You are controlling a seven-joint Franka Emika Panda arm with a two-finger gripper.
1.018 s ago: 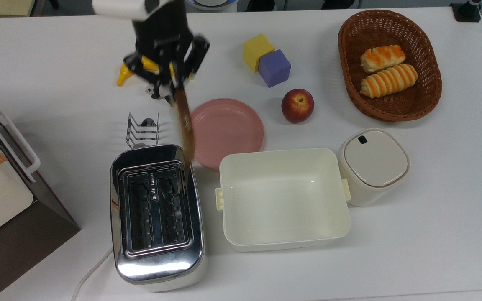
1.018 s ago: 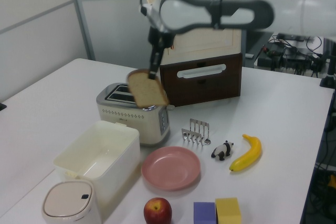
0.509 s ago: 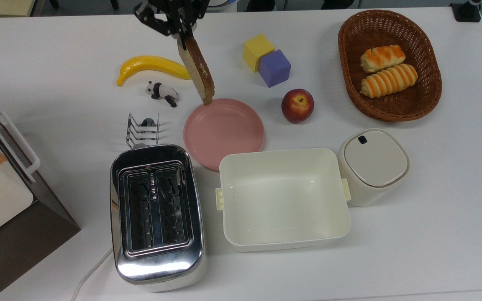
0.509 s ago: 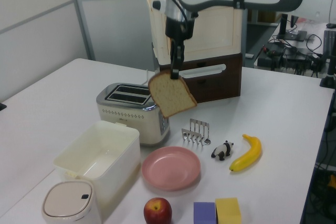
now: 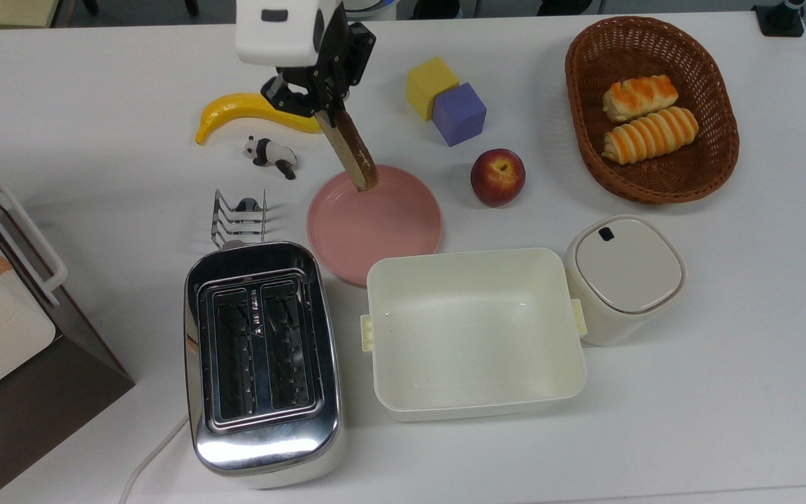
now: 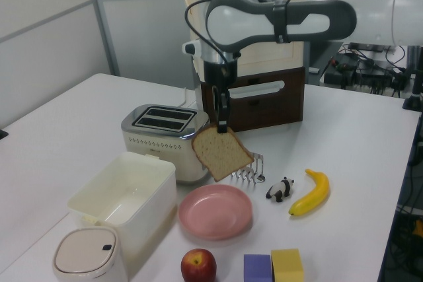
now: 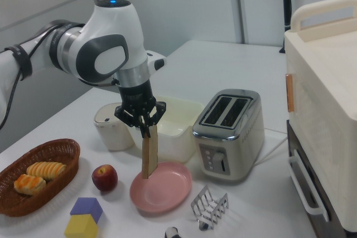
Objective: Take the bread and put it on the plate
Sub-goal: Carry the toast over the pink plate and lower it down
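Gripper (image 7: pixel 148 132): we see it pinching the bread's top.
Bread (image 6: pixel 221 152): hangs over the plate (image 6: pixel 215 212).
Toaster (image 6: pixel 168 140): just beside.

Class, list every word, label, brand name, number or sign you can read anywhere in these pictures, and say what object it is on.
No text can be read in any view.
The toaster has small controls on its end panel, too small to read.
The gripper holding the bread over the plate shows no readable marking.
The lidded container has a dark mark on its lid, not lettering.
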